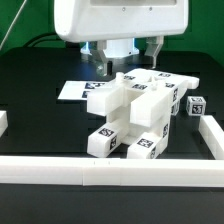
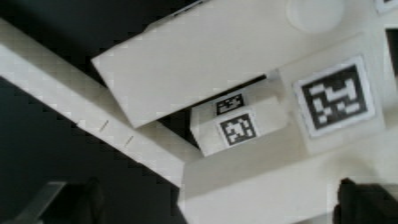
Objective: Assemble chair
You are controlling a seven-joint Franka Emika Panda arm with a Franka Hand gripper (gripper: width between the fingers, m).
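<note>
On the black table point(image 1: 40, 125), we see the small glossy white plastic chair point(image 1: 135, 112), partly joined, at centre. The dark fingers point(image 1: 157, 52) hang spread wide above it, holding nothing. We judge a retreat comes next: back away from the chair, still open.

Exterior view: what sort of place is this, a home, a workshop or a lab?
Probably a robotics lab test bench: a black table fenced with low white border rails, a marker board lying flat on it, and white chair parts all carrying square tags under the robot's gripper.
</note>
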